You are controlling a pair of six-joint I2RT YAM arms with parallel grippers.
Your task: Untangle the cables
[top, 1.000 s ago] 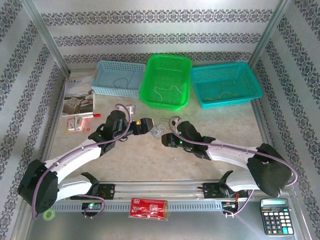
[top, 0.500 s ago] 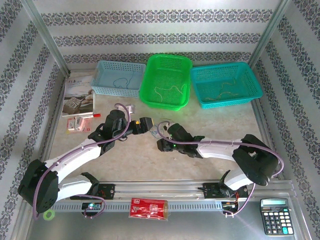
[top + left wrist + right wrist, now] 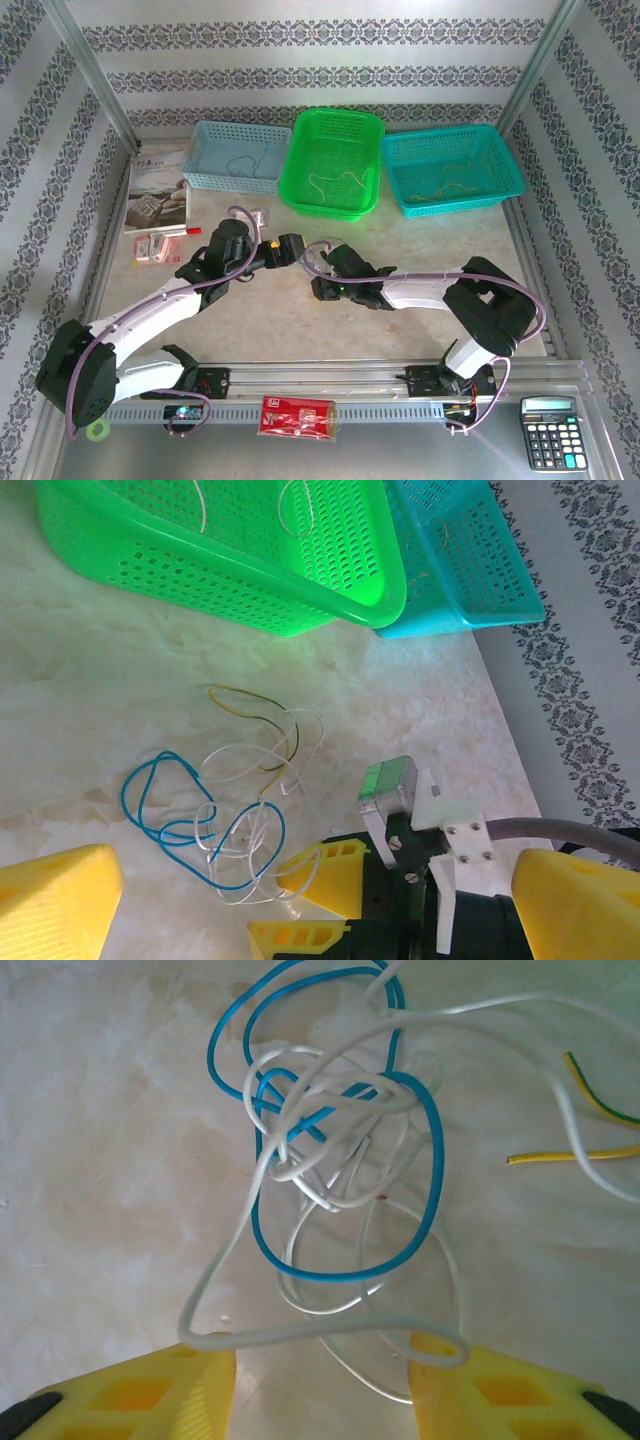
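The cables (image 3: 330, 1170) lie as a small tangle of blue and white cords on the marble table; in the left wrist view the cables (image 3: 215, 815) have a yellow-green cord (image 3: 262, 712) trailing off toward the baskets. My right gripper (image 3: 320, 1385) is open at the clump's near edge, and a white loop lies across the tips of its yellow fingers (image 3: 140, 1395). My left gripper (image 3: 315, 890) is wide open on the other side of the tangle, holding nothing. From above, the left gripper (image 3: 296, 248) and right gripper (image 3: 318, 274) flank the cables (image 3: 313, 257).
Three baskets stand at the back, pale blue (image 3: 205, 160), green (image 3: 335, 205) and teal (image 3: 500, 165), each with loose cords inside. A booklet (image 3: 158, 190) and a pink packet (image 3: 157, 247) lie at the left. A red pack (image 3: 298, 415) and a calculator (image 3: 548, 432) sit at the front.
The right arm has swung left and folded its elbow, bringing its gripper up to the clump, and its jaws have narrowed a little. The left arm has stayed put.
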